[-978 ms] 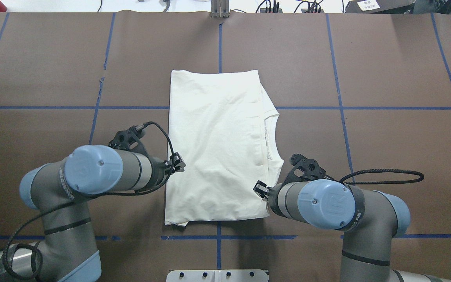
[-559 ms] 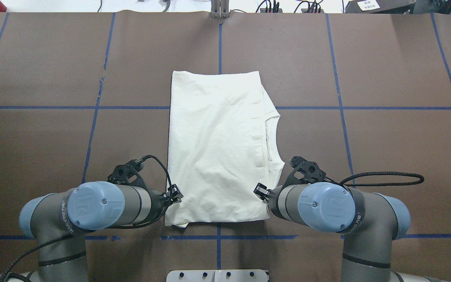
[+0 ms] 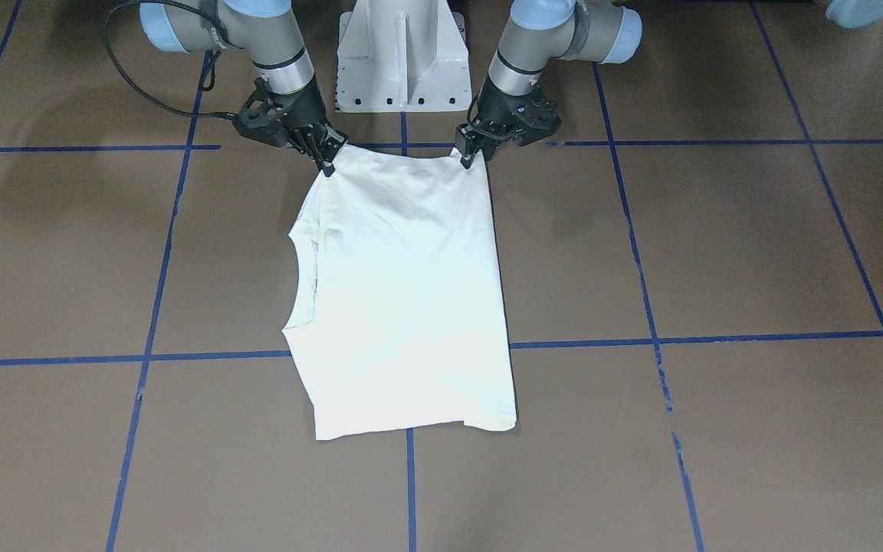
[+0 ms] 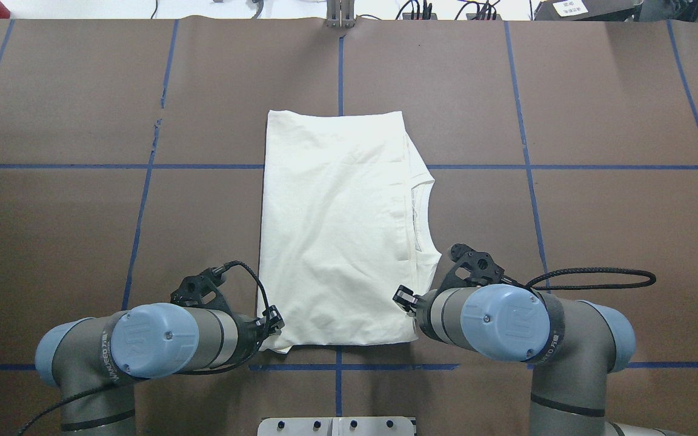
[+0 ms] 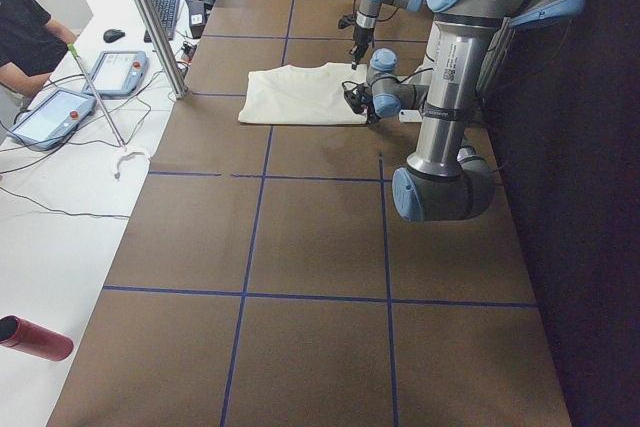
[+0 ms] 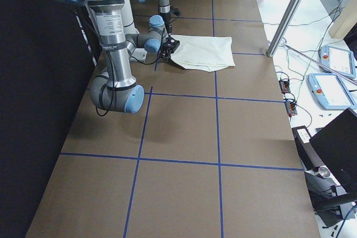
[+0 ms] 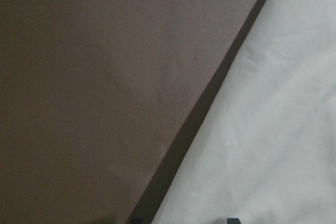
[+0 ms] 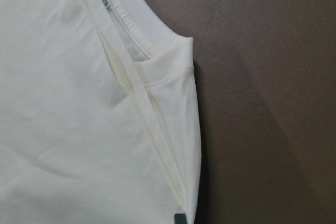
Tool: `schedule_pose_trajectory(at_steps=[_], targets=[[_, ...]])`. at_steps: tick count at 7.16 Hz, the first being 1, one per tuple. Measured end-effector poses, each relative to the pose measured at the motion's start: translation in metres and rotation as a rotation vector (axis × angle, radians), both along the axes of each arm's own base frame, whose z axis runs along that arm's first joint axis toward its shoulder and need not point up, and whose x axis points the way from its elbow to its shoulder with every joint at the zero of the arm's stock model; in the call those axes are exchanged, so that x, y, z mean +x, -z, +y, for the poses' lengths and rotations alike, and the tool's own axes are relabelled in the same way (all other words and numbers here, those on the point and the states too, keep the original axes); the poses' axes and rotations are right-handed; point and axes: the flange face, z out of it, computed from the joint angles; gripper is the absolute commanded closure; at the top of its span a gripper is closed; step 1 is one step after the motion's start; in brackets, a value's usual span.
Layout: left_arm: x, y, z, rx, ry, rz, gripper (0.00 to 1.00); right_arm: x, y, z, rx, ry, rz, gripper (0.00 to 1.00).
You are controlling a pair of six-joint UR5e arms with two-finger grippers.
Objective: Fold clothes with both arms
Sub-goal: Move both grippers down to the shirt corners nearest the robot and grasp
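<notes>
Left arm [image 4: 155, 342] now sits closer to the pedestal base [image 3: 403, 61]; T-shirt [image 4: 337, 224] lies flat just beyond that base. Left gripper [image 3: 471, 158] slightly open astride its base-side corner, right gripper [image 3: 329, 164] apparently pinching the other. Close left fully, then lift both evenly.

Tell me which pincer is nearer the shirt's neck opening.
Right. The right pincer is at the near corner of the shirt, on the side with the neck opening. The left pincer is at the opposite near corner.
</notes>
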Motion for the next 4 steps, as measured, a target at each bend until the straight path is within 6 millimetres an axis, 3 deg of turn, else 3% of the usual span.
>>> schedule_pose_trajectory(at_steps=[1, 2, 3, 4], targets=[[0.0012, -0.0026, -0.0001, -0.002, 0.001, -0.005, 0.53, 0.0003, 0.0000, 0.0001, 0.000, 0.000, 0.000, 1.00], [0.0019, -0.0034, 0.0008, -0.003, 0.000, -0.007, 0.93, 0.0007, 0.0001, 0.0000, 0.000, 0.000, -0.001, 1.00], [0.0023, -0.0035, 0.0018, -0.003, -0.002, -0.007, 1.00, 0.0009, 0.0001, -0.0001, 0.000, 0.000, -0.001, 1.00], [0.0024, -0.0028, 0.0023, -0.003, -0.002, -0.006, 1.00, 0.0010, 0.0001, -0.0002, 0.000, 0.000, -0.001, 1.00]])
